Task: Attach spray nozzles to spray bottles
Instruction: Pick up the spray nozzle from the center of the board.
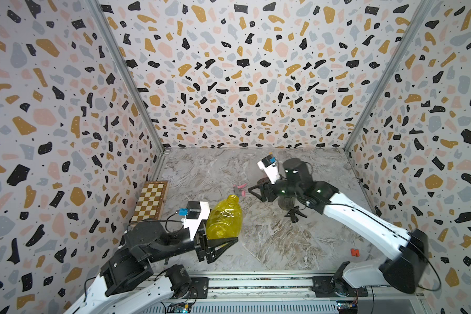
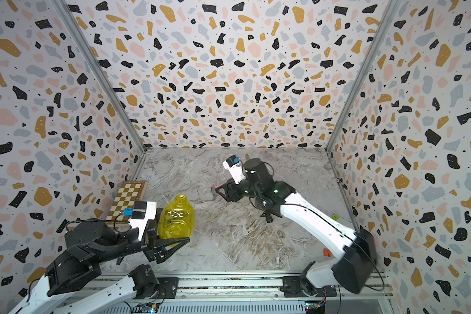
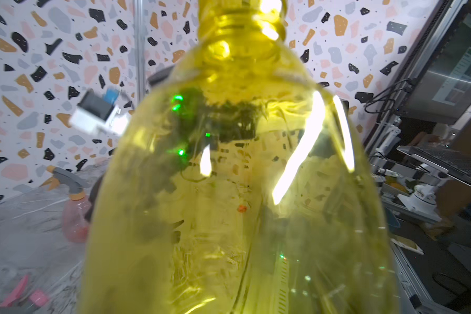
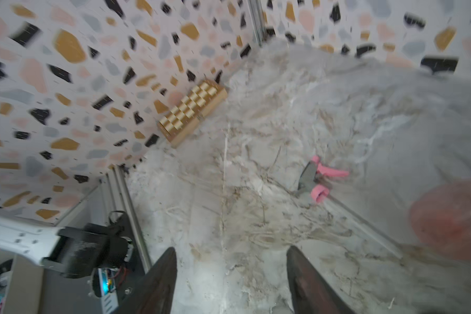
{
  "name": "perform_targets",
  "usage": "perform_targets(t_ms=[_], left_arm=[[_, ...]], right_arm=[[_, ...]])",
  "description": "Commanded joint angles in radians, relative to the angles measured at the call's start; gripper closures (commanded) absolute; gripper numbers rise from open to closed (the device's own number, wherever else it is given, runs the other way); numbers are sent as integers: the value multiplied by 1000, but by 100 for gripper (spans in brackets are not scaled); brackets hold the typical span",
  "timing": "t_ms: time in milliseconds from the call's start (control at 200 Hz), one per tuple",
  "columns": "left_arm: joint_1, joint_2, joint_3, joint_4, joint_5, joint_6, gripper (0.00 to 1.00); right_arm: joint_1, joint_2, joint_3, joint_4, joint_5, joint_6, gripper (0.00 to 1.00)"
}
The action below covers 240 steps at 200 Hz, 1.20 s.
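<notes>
Since the right gripper (image 4: 234, 280) stands with jaws apart and nothing between them, the pink-trigger nozzle (image 4: 317, 180) decides the reach: it lies flat on the table (image 4: 256, 190) just ahead, offset toward the jaw nearer the pale pink bottle (image 4: 452, 225), its dip tube (image 4: 365, 227) trailing back on that side. Well beyond it, the left gripper (image 1: 223, 236) clasps the yellow bottle (image 1: 223, 217) by the belly, neck bare, so the right arm is nearer.

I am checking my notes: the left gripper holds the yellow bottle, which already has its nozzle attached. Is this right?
Not quite: the left gripper does hold the yellow bottle, but its threaded neck is open, nothing attached. Both top views show this.
</notes>
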Motion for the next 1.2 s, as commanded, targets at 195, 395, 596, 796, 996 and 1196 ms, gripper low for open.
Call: perform_targets(t_ms=[195, 395, 596, 796, 996, 1196], left_arm=[[3, -42, 15, -56, -137, -12, 100], [2, -70, 1, -76, -143, -8, 100], [3, -105, -23, -87, -163, -6, 100], [2, -125, -41, -80, -182, 5, 100], [3, -120, -39, -106, -204, 13, 100], [3, -126, -37, -118, -242, 9, 100]], right_arm=[[-30, 407, 213, -64, 121, -126, 36], [-82, 572, 354, -47, 128, -99, 32], [-117, 694, 438, -86, 119, -60, 32], [-114, 688, 383, -85, 92, -12, 32], [-58, 568, 238, -40, 94, 28, 33], [7, 593, 335, -111, 272, -11, 34]])
